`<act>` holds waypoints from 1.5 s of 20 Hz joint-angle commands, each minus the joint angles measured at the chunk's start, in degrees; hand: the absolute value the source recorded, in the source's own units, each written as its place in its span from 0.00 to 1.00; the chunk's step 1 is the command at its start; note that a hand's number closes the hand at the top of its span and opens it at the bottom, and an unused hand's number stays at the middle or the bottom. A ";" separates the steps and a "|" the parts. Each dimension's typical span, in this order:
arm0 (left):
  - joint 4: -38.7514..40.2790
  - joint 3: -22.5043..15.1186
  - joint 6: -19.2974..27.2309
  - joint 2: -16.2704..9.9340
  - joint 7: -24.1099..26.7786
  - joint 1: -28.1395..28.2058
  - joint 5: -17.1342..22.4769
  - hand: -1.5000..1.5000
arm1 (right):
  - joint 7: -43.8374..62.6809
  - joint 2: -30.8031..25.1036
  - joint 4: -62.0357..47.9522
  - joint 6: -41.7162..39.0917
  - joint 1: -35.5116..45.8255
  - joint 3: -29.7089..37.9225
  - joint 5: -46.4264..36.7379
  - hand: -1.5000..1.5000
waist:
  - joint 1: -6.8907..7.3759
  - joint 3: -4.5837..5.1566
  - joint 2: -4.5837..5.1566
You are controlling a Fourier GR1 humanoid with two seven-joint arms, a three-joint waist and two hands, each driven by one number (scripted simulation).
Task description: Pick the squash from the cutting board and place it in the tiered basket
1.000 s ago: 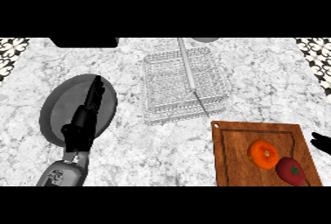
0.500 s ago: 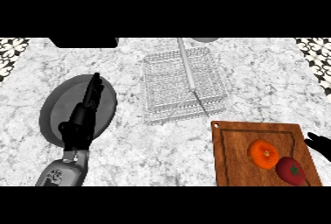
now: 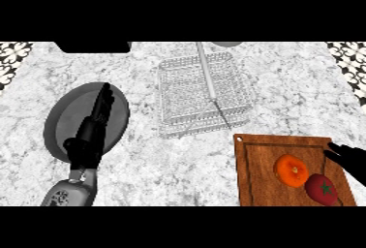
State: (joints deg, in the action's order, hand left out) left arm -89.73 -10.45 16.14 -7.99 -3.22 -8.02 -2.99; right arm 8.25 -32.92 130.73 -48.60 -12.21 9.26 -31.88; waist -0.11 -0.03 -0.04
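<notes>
Squash, a round orange fruit, lies on the brown wooden cutting board near right, beside a red tomato. Right hand approaches, fingers extended, holding nothing. Left hand rests straight-fingered over a grey plate. Wire tiered basket waits far centre.

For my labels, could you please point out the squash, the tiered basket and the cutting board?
squash (image 3: 292,170), head view, middle of its orange top.
tiered basket (image 3: 178,92), head view, wire floor left of the handle.
cutting board (image 3: 257,169), head view, bare wood at left.
</notes>
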 commanded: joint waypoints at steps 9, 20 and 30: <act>3.43 -0.80 0.58 4.44 4.85 1.99 -3.66 0.50 | -5.62 3.55 -9.16 7.75 1.27 -2.71 -15.09 0.00 | -0.01 0.03 0.07; -0.95 2.12 -1.78 4.12 -0.85 0.41 -4.43 0.50 | -16.17 6.48 -15.51 12.57 -3.04 -1.11 -19.06 0.00 | -0.17 0.02 0.00; 0.53 4.94 -4.73 4.14 0.67 -0.57 -4.26 0.50 | -14.83 10.15 -18.52 7.94 4.66 -2.68 -20.89 0.00 | 0.06 0.04 0.02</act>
State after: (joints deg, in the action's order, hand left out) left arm -88.64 -5.84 11.78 -4.44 -2.21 -8.61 -6.74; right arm -8.19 -24.49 112.11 -38.70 -10.11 7.56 -51.68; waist -0.12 0.00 -0.02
